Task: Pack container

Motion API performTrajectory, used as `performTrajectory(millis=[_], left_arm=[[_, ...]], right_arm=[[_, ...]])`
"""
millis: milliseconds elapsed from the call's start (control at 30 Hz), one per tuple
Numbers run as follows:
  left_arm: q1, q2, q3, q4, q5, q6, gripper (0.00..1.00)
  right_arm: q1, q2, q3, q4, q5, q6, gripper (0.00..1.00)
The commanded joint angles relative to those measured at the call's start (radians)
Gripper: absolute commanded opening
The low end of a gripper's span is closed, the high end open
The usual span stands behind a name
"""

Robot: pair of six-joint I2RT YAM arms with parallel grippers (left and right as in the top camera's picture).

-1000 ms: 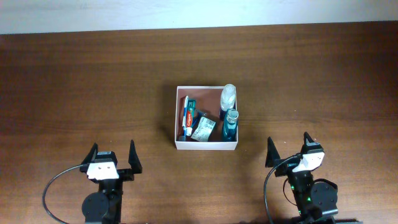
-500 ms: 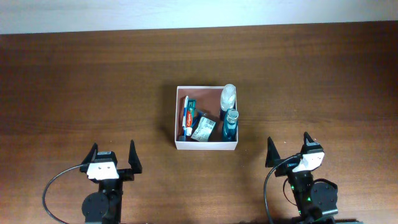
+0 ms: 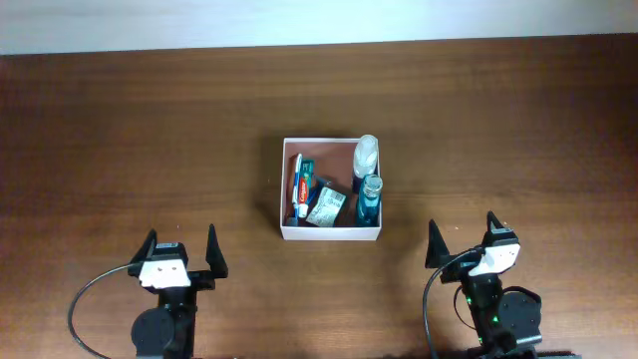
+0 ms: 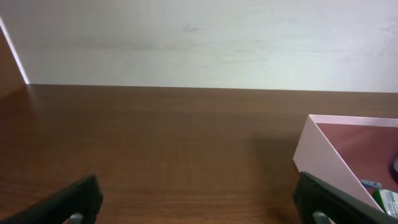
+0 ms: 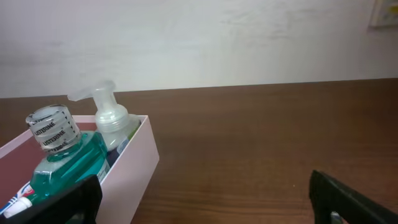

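Observation:
The container (image 3: 330, 233), a square white-walled box with a reddish-brown inside, stands at the middle of the table. It holds a toothpaste tube (image 3: 299, 186), a small packet (image 3: 325, 205), a clear pump bottle (image 3: 366, 155) and a teal mouthwash bottle (image 3: 370, 199). My left gripper (image 3: 181, 248) is open and empty, near the front left, apart from the container. My right gripper (image 3: 463, 239) is open and empty, near the front right. The container's corner shows in the left wrist view (image 4: 317, 152). The mouthwash bottle (image 5: 62, 155) and the pump bottle (image 5: 109, 115) show in the right wrist view.
The brown wooden table (image 3: 150, 130) runs to a white wall (image 3: 299, 20) at the back. Black cables loop beside each arm base at the front edge.

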Motion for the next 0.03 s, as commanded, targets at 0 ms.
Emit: performTrajectory(millis=[0], left_arm=[[0.006, -0.008, -0.009, 0.003, -0.011, -0.013, 0.99]], right_arm=[[0.005, -0.011, -0.005, -0.005, -0.002, 0.000, 0.98]])
